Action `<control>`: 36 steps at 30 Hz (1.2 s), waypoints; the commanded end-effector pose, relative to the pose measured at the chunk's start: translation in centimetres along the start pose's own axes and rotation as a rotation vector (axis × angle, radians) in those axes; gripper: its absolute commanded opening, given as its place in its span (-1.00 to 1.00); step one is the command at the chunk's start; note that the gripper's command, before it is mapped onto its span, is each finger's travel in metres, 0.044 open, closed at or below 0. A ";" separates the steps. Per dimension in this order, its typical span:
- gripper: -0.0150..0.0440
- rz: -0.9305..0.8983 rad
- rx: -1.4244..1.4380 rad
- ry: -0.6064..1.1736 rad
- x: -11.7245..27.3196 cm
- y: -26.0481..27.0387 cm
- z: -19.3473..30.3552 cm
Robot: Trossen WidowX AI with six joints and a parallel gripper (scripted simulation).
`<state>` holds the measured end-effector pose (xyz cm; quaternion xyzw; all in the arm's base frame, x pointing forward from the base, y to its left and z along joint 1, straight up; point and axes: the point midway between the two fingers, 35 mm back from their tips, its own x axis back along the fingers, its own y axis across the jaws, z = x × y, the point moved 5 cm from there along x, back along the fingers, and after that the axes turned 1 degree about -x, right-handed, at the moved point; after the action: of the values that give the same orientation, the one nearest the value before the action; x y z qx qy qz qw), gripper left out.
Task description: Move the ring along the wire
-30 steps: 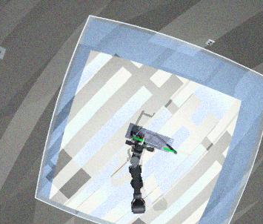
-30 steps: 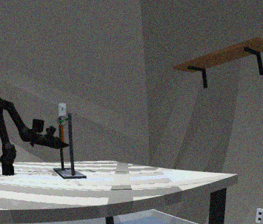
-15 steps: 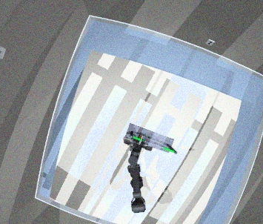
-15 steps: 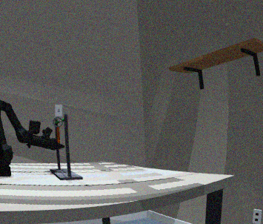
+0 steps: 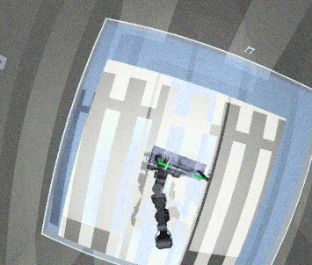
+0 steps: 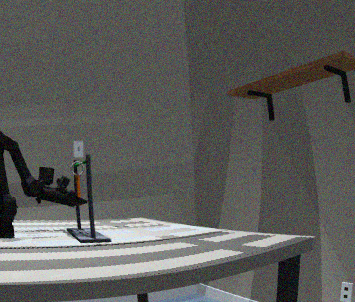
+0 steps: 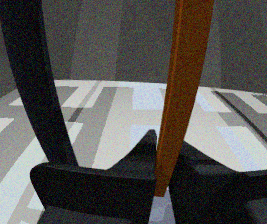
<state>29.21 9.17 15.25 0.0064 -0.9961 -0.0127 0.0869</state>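
Top view: the arm (image 5: 160, 206) reaches over the striped worktop (image 5: 119, 110) to the wire stand, its gripper (image 5: 163, 168) at the green part (image 5: 163, 164) by one post; the other green part (image 5: 199, 176) lies well apart.

Exterior view: the orange handle (image 6: 78, 186) hangs upright beside the post (image 6: 90, 195), the ring (image 6: 78, 164) at the top near the green wire.

Wrist view: the fingers are closed on the handle's lower end (image 7: 184, 76). The step in hand seems to be the start of the carry; the next move calls for sliding the ring along without touching the grey wire.

Orange handle (image 7: 184, 63) clamped upright between dark pincer (image 7: 162, 183) fingers.
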 end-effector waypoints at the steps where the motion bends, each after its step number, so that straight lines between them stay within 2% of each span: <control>1: -1.00 0.006 -0.003 0.003 0.0 -0.1 0.2; 17: -1.00 0.006 -0.003 0.003 0.0 -0.1 0.2; 29: 0.05 0.001 0.001 0.003 0.1 0.0 0.1; 36: 0.05 0.003 0.000 0.004 1.5 0.1 0.0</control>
<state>28.41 9.34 15.44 0.0080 -0.9960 -0.0111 0.0883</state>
